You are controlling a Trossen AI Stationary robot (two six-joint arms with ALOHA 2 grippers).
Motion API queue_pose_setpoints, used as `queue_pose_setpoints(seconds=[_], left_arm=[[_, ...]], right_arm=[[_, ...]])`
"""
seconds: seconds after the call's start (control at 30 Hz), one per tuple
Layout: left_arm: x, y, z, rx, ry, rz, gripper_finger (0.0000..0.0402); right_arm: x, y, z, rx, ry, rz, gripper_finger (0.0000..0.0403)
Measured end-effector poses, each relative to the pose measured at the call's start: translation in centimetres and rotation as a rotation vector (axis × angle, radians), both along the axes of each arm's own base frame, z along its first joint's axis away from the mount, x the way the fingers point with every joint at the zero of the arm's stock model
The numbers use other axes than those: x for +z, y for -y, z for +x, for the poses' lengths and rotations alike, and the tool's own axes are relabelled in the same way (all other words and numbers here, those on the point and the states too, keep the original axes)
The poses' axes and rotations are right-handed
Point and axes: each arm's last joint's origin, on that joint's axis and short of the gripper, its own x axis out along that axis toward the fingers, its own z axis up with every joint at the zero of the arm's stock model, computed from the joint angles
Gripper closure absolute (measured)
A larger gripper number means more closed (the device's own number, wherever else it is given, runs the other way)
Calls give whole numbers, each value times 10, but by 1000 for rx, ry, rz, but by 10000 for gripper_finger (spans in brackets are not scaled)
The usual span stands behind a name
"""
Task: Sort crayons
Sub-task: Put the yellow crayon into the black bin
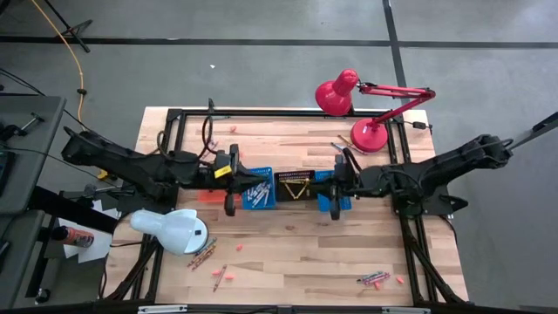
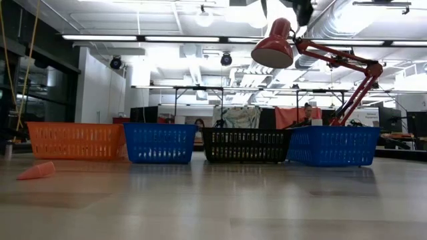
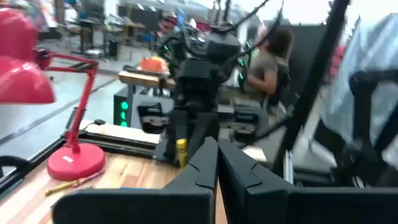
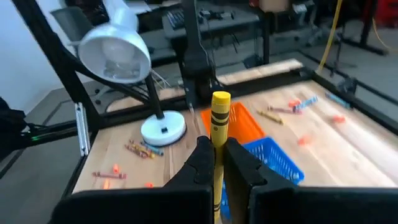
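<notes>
From my right wrist camera, the nearest thing is the yellow crayon [image 4: 219, 134] pinched between the pressed-together fingers of my right gripper [image 4: 219, 163]; it stands up out of the grip with its long axis running along the fingers, its blunt end pointing away from the wrist. It is a thin yellow stick with a dark band on its paper wrap. From above, that gripper [image 1: 337, 166] hangs over the row of baskets in the middle of the table, close to the black basket [image 1: 294, 187] and the blue basket on my right [image 1: 332, 199]. I judge the coming move turns on which basket lies under the crayon, and I cannot tell that exactly, since the arm covers the spot. My left gripper [image 3: 217, 163] is also pressed shut with nothing in it; from above it [image 1: 231, 170] sits over the orange basket [image 1: 209, 195] and the other blue basket [image 1: 257, 189], which already holds a few sticks. The right arm clearly has this drop. Farther off, loose crayons lie in small heaps: one by the white lamp [image 1: 170, 229] near the front edge [image 1: 202, 255], another at the front on my right [image 1: 373, 278], and a few by the base of the red lamp [image 1: 370, 138] at the back [image 1: 344, 145]. They are mixed pink, red and blue, lying at all angles.
</notes>
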Motion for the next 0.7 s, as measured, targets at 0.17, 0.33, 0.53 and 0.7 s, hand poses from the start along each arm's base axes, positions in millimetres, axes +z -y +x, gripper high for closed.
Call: queue_pose_setpoints(seconds=[0.17,0.33,0.53,0.7], left_arm=[[-21,-11,1,49,42,-84,402],[-25,-15,2,68,21,-55,402],[-24,-17,2,77,25,-39,402],[-24,-17,2,77,24,-38,402]], right_arm=[[5,8,3,54,43,-62,403],[7,13,5,68,60,-79,403],[8,14,5,71,69,-100,403],[8,14,5,72,69,-108,403]])
